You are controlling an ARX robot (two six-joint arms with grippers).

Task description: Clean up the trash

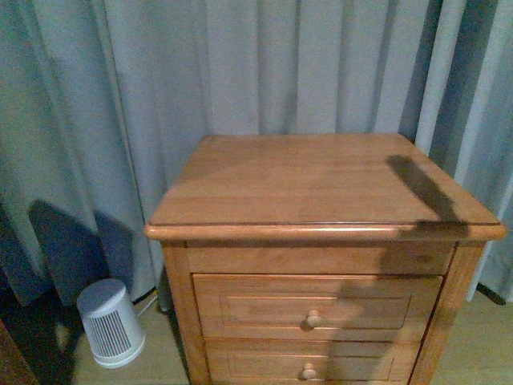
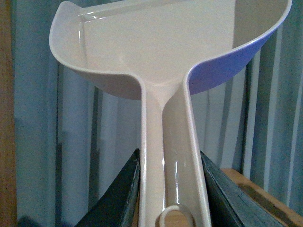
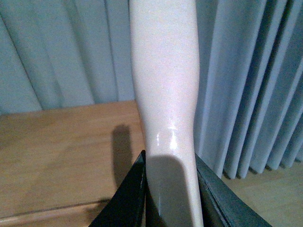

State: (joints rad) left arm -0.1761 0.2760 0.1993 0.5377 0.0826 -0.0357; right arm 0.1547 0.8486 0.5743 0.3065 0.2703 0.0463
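Dustpan (image 2: 156, 52) clamped by handle, left gripper (image 2: 169, 163)

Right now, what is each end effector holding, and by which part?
The left end effector grips the dustpan by its handle. The right end effector grips a pale shaft; its ends are out of view.

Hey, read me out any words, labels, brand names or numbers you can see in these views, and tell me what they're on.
None: no words, numbers or signs show in any view.
The nightstand, the white slatted container on the floor, the dustpan, the pale handle and the curtains show no markings.
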